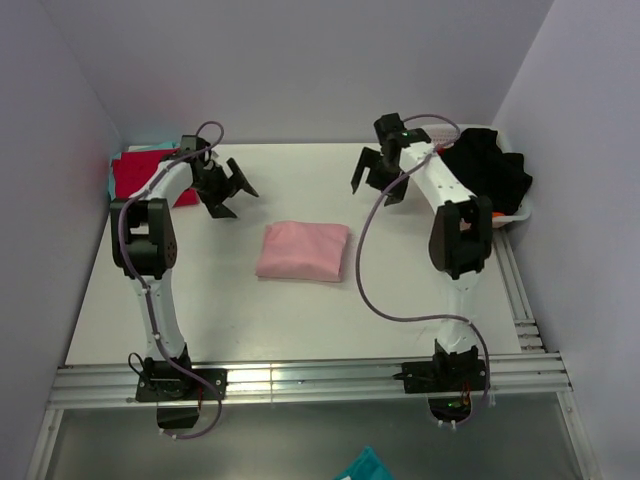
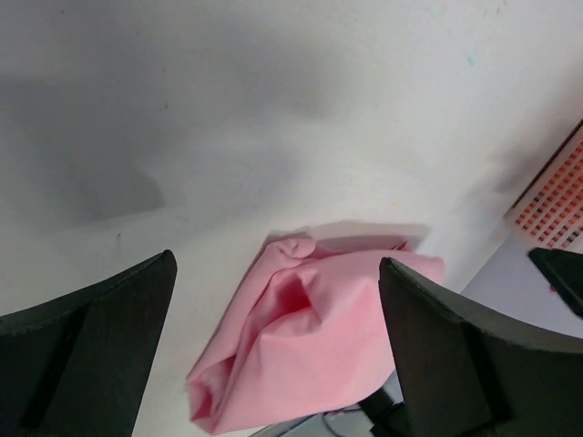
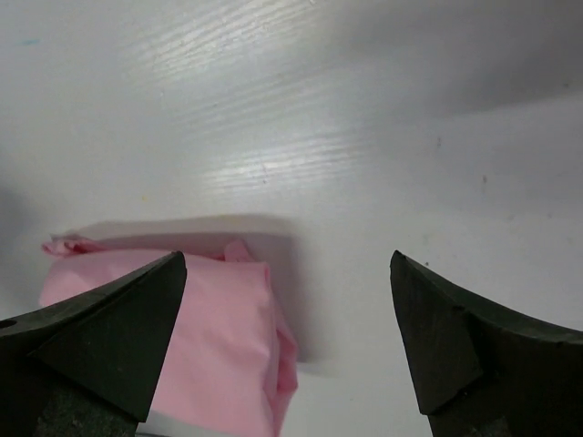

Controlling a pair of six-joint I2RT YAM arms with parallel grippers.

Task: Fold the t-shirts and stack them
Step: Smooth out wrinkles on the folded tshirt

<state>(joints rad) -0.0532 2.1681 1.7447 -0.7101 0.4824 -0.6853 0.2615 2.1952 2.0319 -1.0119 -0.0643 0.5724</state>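
Note:
The light pink t-shirt [image 1: 303,251] lies folded in a rough rectangle at the table's middle. It also shows in the left wrist view [image 2: 310,337] and the right wrist view [image 3: 182,346]. The bright red t-shirt [image 1: 140,176] lies at the far left by the wall, with a strip of teal cloth [image 1: 150,147] just behind it. My left gripper [image 1: 237,197] [image 2: 278,264] is open and empty, held above the table just to the left of the pink shirt. My right gripper [image 1: 375,188] [image 3: 287,259] is open and empty, above the table just to the right of it.
A white basket [image 1: 515,212] at the far right holds a black cloth [image 1: 490,168]; its perforated wall shows in the left wrist view [image 2: 556,200]. Another teal piece [image 1: 362,467] shows below the table's near rail. Grey walls close in the left, back and right.

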